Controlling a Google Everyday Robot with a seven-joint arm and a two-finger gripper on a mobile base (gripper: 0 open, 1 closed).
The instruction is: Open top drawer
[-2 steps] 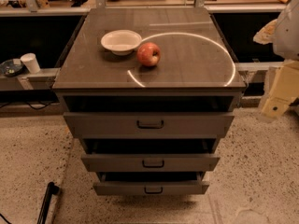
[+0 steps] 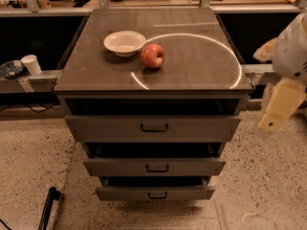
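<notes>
The top drawer [image 2: 110, 128] is the widest grey drawer, just under the cabinet top, with a small dark pull handle [image 2: 154, 127] at its centre. A dark gap shows above its front. My gripper [image 2: 279, 107] hangs at the right edge of the view, to the right of the cabinet's front corner, at about the top drawer's height. It is apart from the drawer and touches nothing. Its cream-coloured arm [image 2: 292, 47] rises above it.
Two narrower grey drawers [image 2: 115, 166] [image 2: 120, 193] sit below. On the cabinet top [image 2: 192, 66] are a white bowl [image 2: 124, 42] and a red apple [image 2: 152, 55]. A white cup [image 2: 31, 64] stands on a ledge at left. A black bar [image 2: 48, 206] lies on the speckled floor at lower left.
My gripper has moved slightly down and to the left, nearer the cabinet's right side. The drawers, bowl and apple have not moved.
</notes>
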